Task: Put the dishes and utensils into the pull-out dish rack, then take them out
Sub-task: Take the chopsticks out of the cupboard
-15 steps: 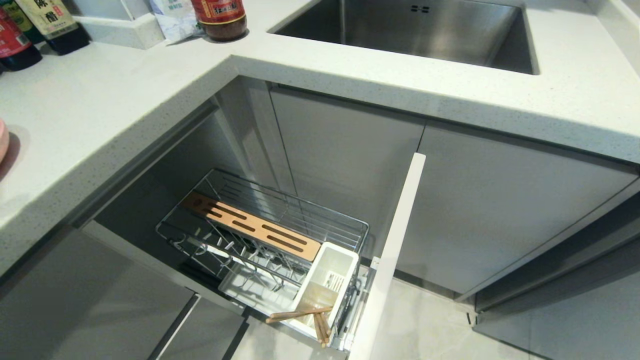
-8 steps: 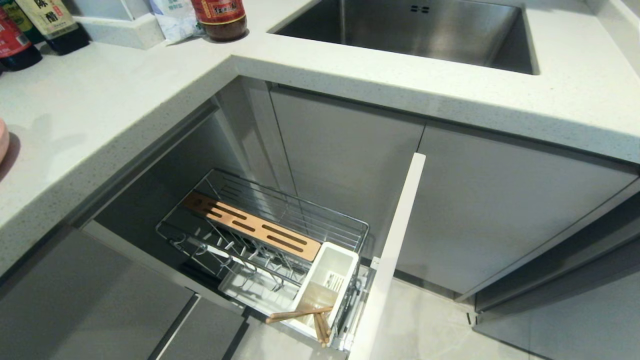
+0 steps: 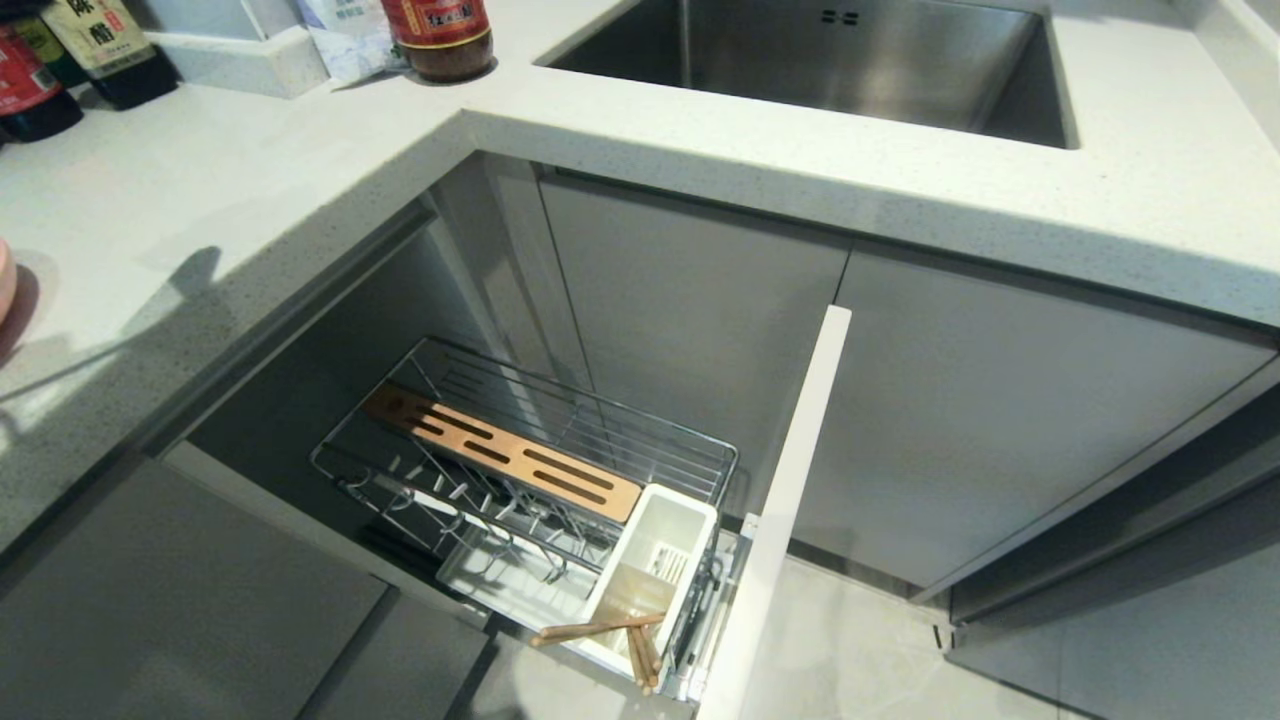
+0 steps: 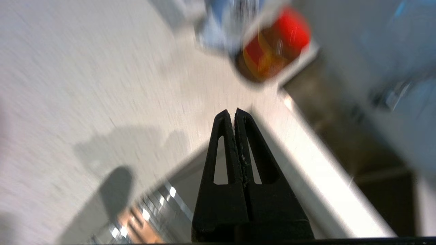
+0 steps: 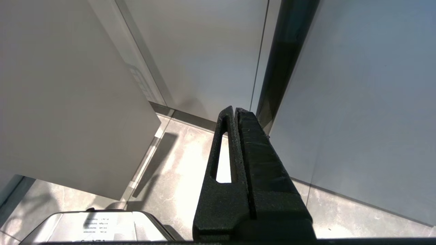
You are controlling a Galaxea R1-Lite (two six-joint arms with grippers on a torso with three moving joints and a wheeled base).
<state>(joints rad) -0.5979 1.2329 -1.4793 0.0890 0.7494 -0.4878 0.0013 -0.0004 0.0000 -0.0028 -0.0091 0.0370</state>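
While pulled out from cabinet, dish rack (image 3: 520, 470) nearest, holding about 4 chopsticks (image 3: 610, 632) in 1 white cup (image 3: 655, 560), tips poking over rim. Farther: 1 pink plate (image 3: 5, 280) edge on counter (image 3: 200, 200), then 1 sink (image 3: 830, 60). L gripper (image 4: 235, 114) pressed together, empty, over counter. R gripper (image 5: 235, 112) pressed together, empty, near floor.

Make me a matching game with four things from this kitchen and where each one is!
Things:
1. chopsticks
2. wooden strip
3. red-labelled bottle
4. left gripper

Places or states:
A. on the countertop beside the sink
B. shut, above the countertop
C. in the white utensil cup, ends poking out
D. lying across the wire rack

Pairs: 1-C, 2-D, 3-A, 4-B
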